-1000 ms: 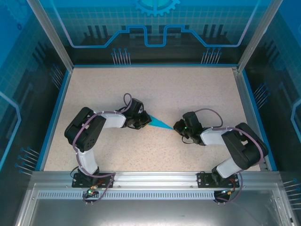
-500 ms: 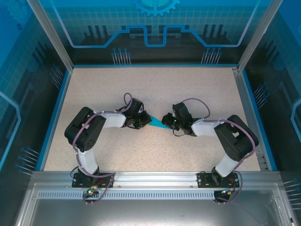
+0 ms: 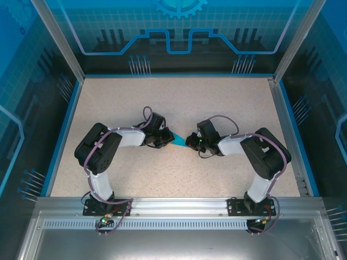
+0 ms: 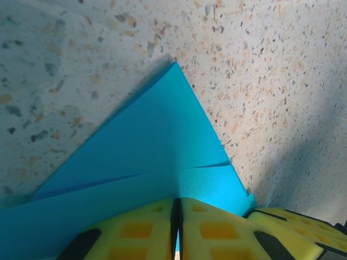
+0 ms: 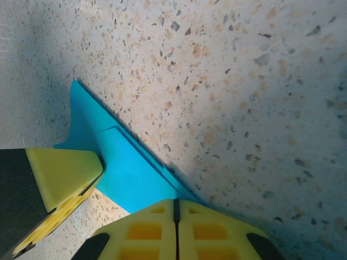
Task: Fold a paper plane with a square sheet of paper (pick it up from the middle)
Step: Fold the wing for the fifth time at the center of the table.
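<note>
**Both pincers at the folded teal paper, mid-table**

The paper plane [image 3: 179, 142] lies near the middle of the speckled table [image 3: 217, 103]. It is a narrow teal wedge stretched between the two arms. In the top view only a short strip of it shows, because a gripper covers each end.

The left gripper [image 3: 165, 140] sits on the wider, left end of the wedge. In the left wrist view its yellow pads [image 4: 135, 230] are close together with only a thin dark seam between them. A sliver of teal shows low in that seam, so the left gripper [image 4: 176, 216] is slightly open over the paper plane [image 4: 152, 146]. Ahead of the pads the paper lies flat on the table, with layered folds and one corner pointing away from the camera.

The right gripper [image 3: 191, 141] rests at the narrow, right end, close to the left one. The right wrist view shows the right gripper [image 5: 174, 227] with its pads [image 5: 217, 233] fully together. The paper plane [image 5: 124, 168] runs in beneath them. It cannot be told whether the paper is caught between the pads or merely lies under them.

Each wrist view also catches the other arm. A yellow pad of the left gripper [image 5: 62, 173] sits on the paper at the left of the right wrist view. A pad of the right gripper [image 4: 293, 230] shows at the lower right of the left wrist view.
</note>
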Tool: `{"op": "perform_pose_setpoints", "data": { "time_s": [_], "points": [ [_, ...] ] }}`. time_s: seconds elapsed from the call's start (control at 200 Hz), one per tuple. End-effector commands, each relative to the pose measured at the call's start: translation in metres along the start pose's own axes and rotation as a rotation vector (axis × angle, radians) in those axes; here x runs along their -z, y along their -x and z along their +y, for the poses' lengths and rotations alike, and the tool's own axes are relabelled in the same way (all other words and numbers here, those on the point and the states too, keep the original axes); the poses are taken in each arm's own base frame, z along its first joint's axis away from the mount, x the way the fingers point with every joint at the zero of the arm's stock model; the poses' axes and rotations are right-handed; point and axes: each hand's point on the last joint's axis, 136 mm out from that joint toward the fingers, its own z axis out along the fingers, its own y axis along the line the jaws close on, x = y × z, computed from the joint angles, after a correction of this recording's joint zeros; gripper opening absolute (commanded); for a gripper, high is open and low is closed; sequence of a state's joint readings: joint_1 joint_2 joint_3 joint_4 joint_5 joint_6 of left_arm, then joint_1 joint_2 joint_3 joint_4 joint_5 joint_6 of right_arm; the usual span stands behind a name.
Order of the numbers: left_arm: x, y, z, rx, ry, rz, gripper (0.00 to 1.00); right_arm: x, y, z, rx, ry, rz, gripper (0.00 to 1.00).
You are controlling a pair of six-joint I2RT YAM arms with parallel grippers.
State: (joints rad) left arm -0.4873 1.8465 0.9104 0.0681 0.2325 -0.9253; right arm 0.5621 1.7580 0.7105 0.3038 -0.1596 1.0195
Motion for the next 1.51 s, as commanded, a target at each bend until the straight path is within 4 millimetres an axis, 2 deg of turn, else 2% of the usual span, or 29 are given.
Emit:
{"op": "perform_pose_setpoints", "data": {
  "time_s": [0.0, 0.18, 0.33, 0.555, 0.84, 1.09, 1.185, 1.255, 1.371, 1.416, 1.501],
  "points": [
    [0.0, -0.006, 0.054, 0.036, 0.191, 0.037, 0.14, -0.003, -0.013, -0.043, -0.036, -0.141, 0.047, 0.06],
    [0.013, 0.004, 0.064, 0.055, 0.227, 0.0, 0.21, -0.006, -0.03, -0.077, -0.069, -0.256, 0.117, 0.04],
    [0.021, 0.01, 0.078, 0.083, 0.267, -0.033, 0.22, -0.006, -0.034, -0.092, -0.095, -0.295, 0.128, 0.04],
    [0.034, 0.012, 0.09, 0.12, 0.315, -0.084, 0.23, -0.004, -0.035, -0.098, -0.098, -0.33, 0.133, 0.05],
    [0.036, 0.01, 0.105, 0.159, 0.361, -0.101, 0.24, -0.004, -0.037, -0.103, -0.105, -0.35, 0.139, 0.05],
    [0.055, 0.014, 0.116, 0.192, 0.404, -0.171, 0.25, -0.004, -0.035, -0.102, -0.098, -0.354, 0.136, 0.05],
    [0.057, 0.016, 0.114, 0.181, 0.388, -0.175, 0.26, -0.005, -0.032, -0.093, -0.074, -0.319, 0.135, 0.05],
    [0.061, 0.019, 0.105, 0.159, 0.357, -0.18, 0.27, -0.005, -0.025, -0.075, -0.03, -0.254, 0.122, 0.07],
    [0.07, 0.024, 0.088, 0.118, 0.311, -0.195, 0.3, 0.006, -0.005, -0.022, 0.101, -0.092, 0.094, 0.14],
    [0.076, 0.025, 0.082, 0.101, 0.301, -0.199, 0.31, 0.016, 0.004, 0.001, 0.169, -0.031, 0.076, 0.2],
    [0.085, 0.027, 0.074, 0.067, 0.29, -0.204, 0.34, 0.035, 0.016, 0.028, 0.296, 0.022, 0.051, 0.32]
  ]
}}
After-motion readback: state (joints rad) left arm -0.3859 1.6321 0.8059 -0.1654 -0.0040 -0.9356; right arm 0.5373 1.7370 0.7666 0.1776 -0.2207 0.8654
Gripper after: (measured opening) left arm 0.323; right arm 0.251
